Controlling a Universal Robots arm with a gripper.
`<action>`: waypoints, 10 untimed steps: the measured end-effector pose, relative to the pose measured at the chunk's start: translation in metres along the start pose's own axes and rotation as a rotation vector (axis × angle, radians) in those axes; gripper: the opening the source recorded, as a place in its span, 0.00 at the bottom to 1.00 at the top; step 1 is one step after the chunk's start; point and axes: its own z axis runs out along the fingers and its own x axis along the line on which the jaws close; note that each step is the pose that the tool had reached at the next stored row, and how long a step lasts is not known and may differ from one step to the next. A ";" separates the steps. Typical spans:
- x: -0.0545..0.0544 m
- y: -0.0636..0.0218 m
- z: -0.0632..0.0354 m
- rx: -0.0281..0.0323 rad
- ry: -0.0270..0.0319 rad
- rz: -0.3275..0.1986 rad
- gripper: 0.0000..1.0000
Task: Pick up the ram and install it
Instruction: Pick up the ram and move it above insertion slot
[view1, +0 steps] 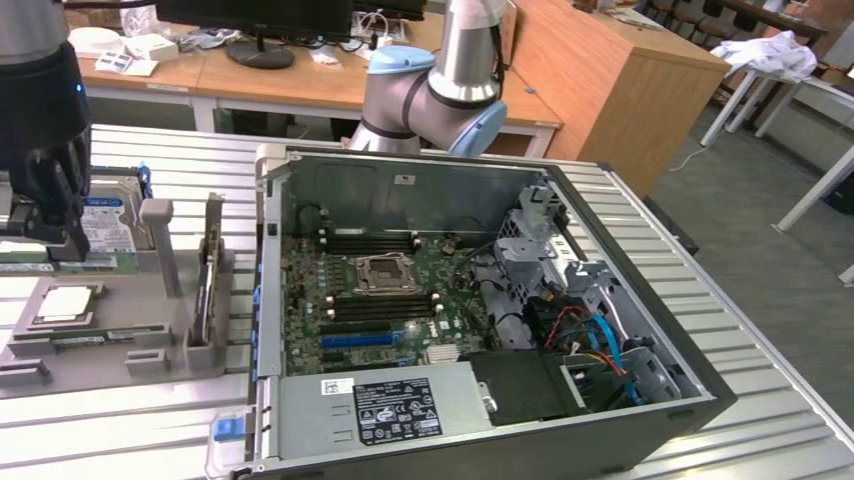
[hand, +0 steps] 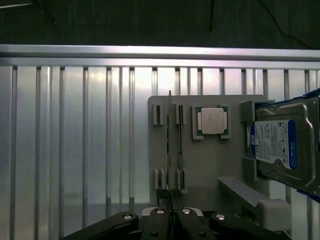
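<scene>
1. Handles, by the look of the ram (hand: 170, 145), as a light, stiff, thin board: unlikely to sag, but probably fragile at the chips and along the contact edge, and smooth enough on its flat faces to slip from a weak pinch.
2. Best taken across the two flat faces, somewhere along the upper edge, well away from the contacts; no twisting or levering advised.
3. Grasped in just that way now: fingers (hand: 161, 220) of the gripper (hand: 170, 200) clenched on the ram, pinching the narrow board between them, seen edge-on from the wrist.
4. Held level in the air above the grey holder (view1: 134, 312) on the ribbed metal surface (view1: 134, 420), at the exterior view's left, well apart from the open computer case (view1: 400, 185).
5. Lined up over the holder's narrow slots, near the CPU (hand: 212, 121) and, further along, the hard drive (hand: 280, 145).
6. Posed with the wrist pointing straight down over the holder; reaching across from the arm's grey-and-blue joint (view1: 427, 95) behind the case.
</scene>
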 end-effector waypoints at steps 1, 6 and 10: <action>0.000 0.0000 -0.0017 -0.0001 0.0000 0.000 0.11; 0.000 0.0000 -0.0096 0.0000 0.0000 0.000 0.11; -0.001 0.0001 -0.0155 -0.0001 0.0001 0.000 0.11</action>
